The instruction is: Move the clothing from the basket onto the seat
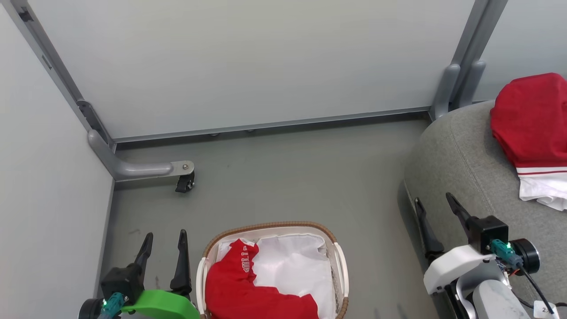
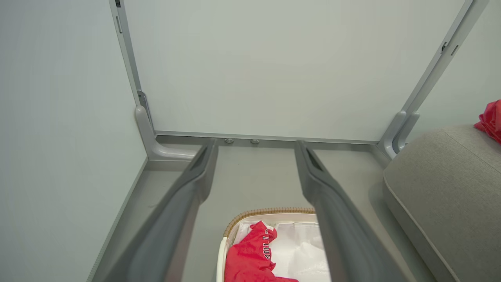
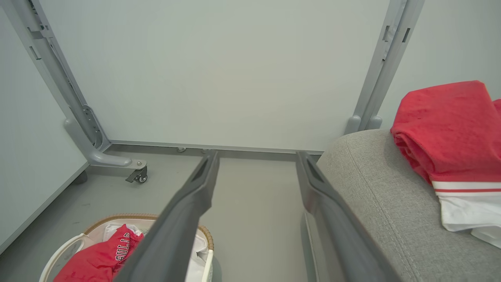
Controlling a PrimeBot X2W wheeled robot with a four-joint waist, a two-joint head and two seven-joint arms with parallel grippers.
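Left gripper (image 1: pixel 166 233) bottom left, right gripper (image 1: pixel 433 198) lower right, both spread wide, empty; red clothing (image 1: pixel 239 283) bottom centre in basket (image 1: pixel 266 225), more upper right on seat (image 1: pixel 456 155); next, probably: lower left gripper over a raised red fold, clear of white liner (image 1: pixel 297 261).

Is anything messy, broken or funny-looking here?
Nothing is spilled or broken. One red garment lies bunched up in the basket, on top of the white liner. The other red garment sits folded on the grey seat.
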